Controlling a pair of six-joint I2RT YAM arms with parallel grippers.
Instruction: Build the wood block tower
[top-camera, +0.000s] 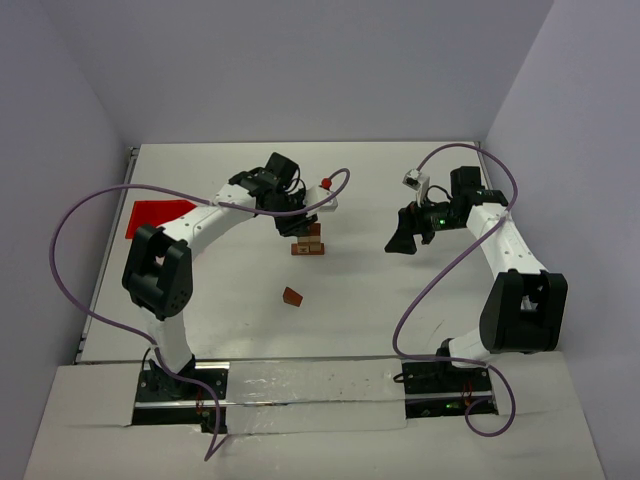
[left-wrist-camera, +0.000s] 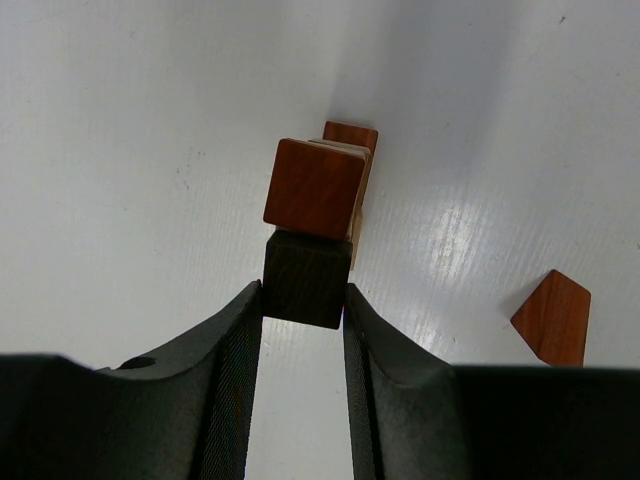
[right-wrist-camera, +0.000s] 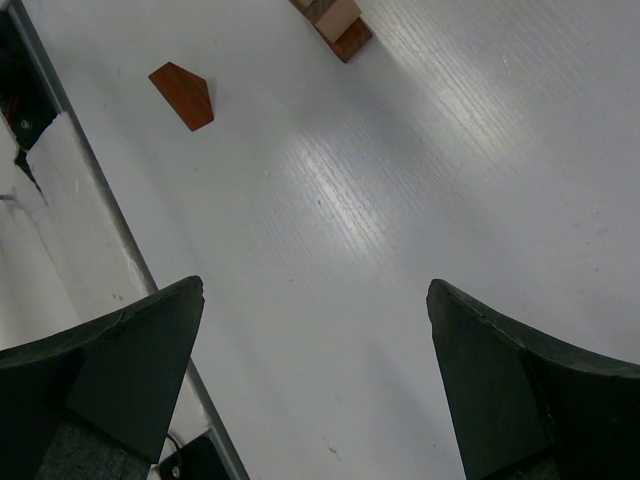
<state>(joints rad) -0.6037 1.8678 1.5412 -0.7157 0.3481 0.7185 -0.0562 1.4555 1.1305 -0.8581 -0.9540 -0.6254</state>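
The wood block tower (top-camera: 309, 240) stands mid-table: a reddish base bar with tan and reddish blocks on it. In the left wrist view its top is a reddish-brown cube (left-wrist-camera: 313, 187) over a tan block, base end behind. My left gripper (left-wrist-camera: 303, 300) is shut on a dark brown cube (left-wrist-camera: 306, 279), held right beside the top cube; in the top view the left gripper (top-camera: 296, 226) hovers over the tower. A pointed reddish block (top-camera: 292, 296) lies loose nearer the arms, also in the left wrist view (left-wrist-camera: 553, 317) and the right wrist view (right-wrist-camera: 182, 94). My right gripper (right-wrist-camera: 315, 300) is open, empty, off to the right (top-camera: 404, 242).
A red plastic bin (top-camera: 153, 217) lies flat at the table's left edge. A small red-and-white fitting on my left arm shows behind the tower. Purple cables loop from both arms. Walls close the table at the back and sides.
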